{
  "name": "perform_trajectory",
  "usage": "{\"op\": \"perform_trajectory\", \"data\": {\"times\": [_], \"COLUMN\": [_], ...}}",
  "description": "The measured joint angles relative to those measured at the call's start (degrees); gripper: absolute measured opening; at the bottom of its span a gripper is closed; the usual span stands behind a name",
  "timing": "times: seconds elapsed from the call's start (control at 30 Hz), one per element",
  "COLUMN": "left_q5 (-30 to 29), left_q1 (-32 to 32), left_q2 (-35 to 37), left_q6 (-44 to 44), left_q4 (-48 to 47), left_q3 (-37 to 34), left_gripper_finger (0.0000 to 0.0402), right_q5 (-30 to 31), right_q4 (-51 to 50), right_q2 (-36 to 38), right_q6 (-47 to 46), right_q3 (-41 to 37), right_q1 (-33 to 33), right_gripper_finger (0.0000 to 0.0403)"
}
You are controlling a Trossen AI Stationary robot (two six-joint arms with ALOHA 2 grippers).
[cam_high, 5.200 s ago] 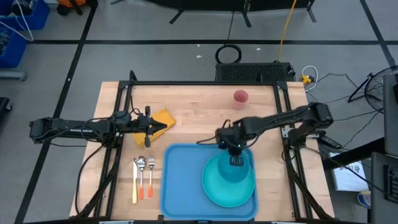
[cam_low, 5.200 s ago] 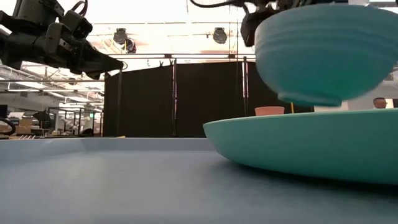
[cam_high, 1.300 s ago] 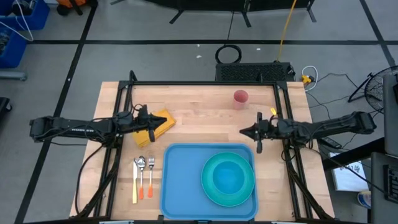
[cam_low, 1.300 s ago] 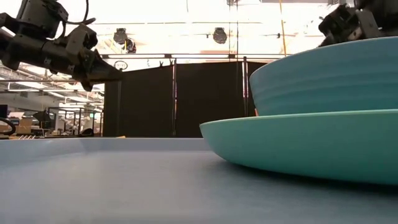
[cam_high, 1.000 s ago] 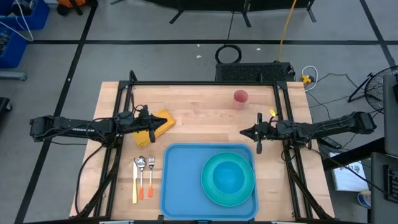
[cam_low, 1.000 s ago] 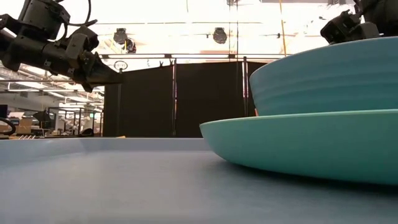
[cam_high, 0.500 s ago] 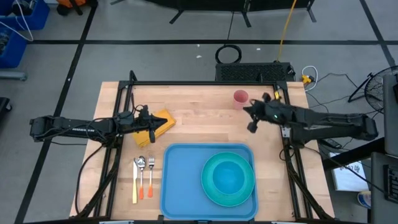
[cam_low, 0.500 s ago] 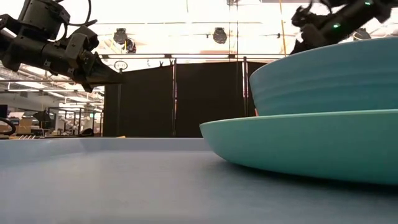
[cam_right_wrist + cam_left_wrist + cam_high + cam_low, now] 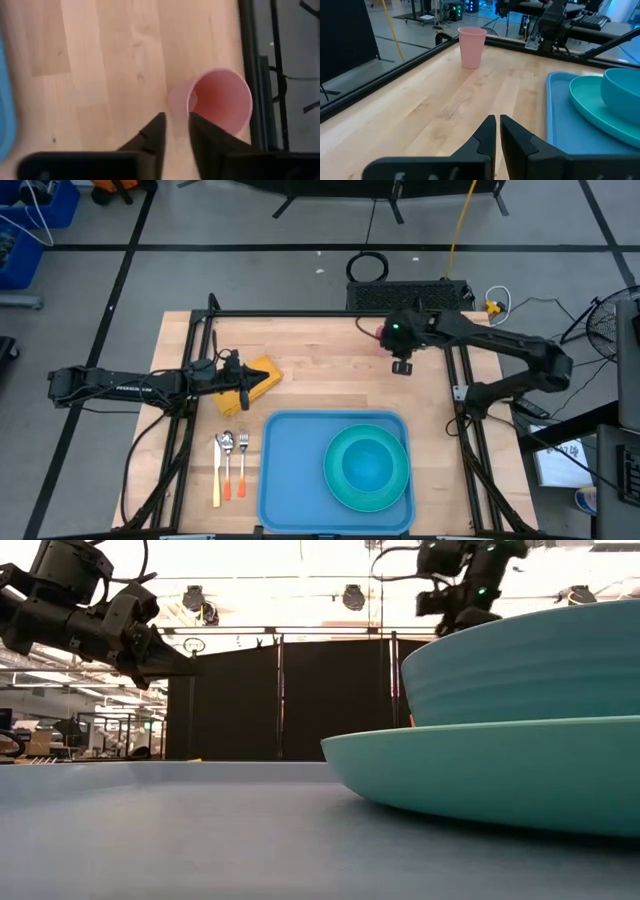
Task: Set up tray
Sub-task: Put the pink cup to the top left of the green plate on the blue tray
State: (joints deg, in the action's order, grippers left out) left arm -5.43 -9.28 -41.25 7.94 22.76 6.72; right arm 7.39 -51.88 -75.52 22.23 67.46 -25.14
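Note:
The blue tray [image 9: 290, 470] lies at the table's near middle. On its right half sits a turquoise plate [image 9: 340, 492] with a turquoise bowl [image 9: 367, 465] in it; both fill the right half of the low view [image 9: 520, 670]. A pink cup [image 9: 220, 102] stands upright at the far right, and also shows in the left wrist view [image 9: 471, 47]. My right gripper [image 9: 176, 117] hangs above the cup's near wall, pointing down, its fingers a narrow gap apart and empty. My left gripper [image 9: 497, 120] is shut and empty, held level above a yellow napkin [image 9: 266, 368] at the left.
A fork, a spoon and a knife with orange handles [image 9: 230, 465] lie on the wood left of the tray. Black frame rails [image 9: 205, 340] run along the table's left, far and right sides. Bare wood lies between the napkin and the cup.
My right gripper has swung from the table's right side toward the far edge and the pink cup. It has risen and tipped from level to pointing down over the cup. The left arm, tray and plate have stayed where they were; the bowl, earlier held above the plate, now sits in it.

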Motion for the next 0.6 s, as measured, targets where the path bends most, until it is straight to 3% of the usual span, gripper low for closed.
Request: {"op": "perform_trajectory", "data": {"times": [0.1, 0.3, 0.43, 0.6], "left_q5": [0.0, 0.0, 0.0, 0.5], "left_q1": [0.0, 0.0, 0.0, 0.0], "left_q2": [0.0, 0.0, 0.0, 0.0], "left_q6": [0.0, 0.0, 0.0, -0.3], "left_q4": [-1.1, -2.1, -2.3, -2.7], "left_q3": [0.0, 0.0, 0.0, 0.0], "left_gripper_finger": [0.0026, 0.0026, 0.0026, 0.0026], "right_q5": [0.7, 9.8, 6.6, 1.5], "right_q4": [0.4, 2.7, 4.0, 4.2], "right_q2": [-3.1, -7.4, -8.4, -9.7], "right_q6": [3.8, 3.9, 4.0, 4.4], "right_q3": [0.7, 0.7, 0.7, 0.7], "right_q1": [0.0, -3.1, -6.4, -8.8], "right_gripper_finger": [0.0145, 0.0255, 0.028, 0.0276]}}
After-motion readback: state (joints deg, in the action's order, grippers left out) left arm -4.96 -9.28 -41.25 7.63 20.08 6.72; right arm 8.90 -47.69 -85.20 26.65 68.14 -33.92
